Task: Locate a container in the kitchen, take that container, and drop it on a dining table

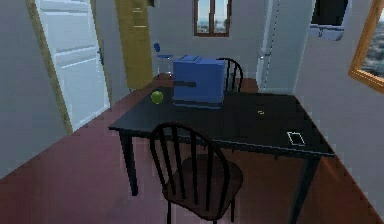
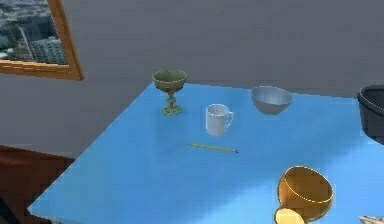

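Doors: white panelled door (image 1: 72,55) at forward view's left, yellow door (image 1: 135,35) beyond.
Dark rectangular dining table (image 1: 250,125): bears small green apple (image 1: 157,97) just beside blue box (image 1: 198,82); black spindle-back chair (image 1: 195,170) at near side.
Light blue tabletop (image 2: 150,170): carries the containers, each apart: olive metal goblet (image 2: 170,88) upright, white ceramic mug (image 2: 217,119), grey metal bowl (image 2: 271,98), golden round bowl (image 2: 305,190) nearest.
Thin yellow pencil (image 2: 213,149): lies flat just before mug.

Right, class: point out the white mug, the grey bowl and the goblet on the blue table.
white mug (image 2: 216,121): arm side view, on the mug's body.
grey bowl (image 2: 271,103): arm side view, on its outer wall.
goblet (image 2: 170,81): arm side view, on its cup.
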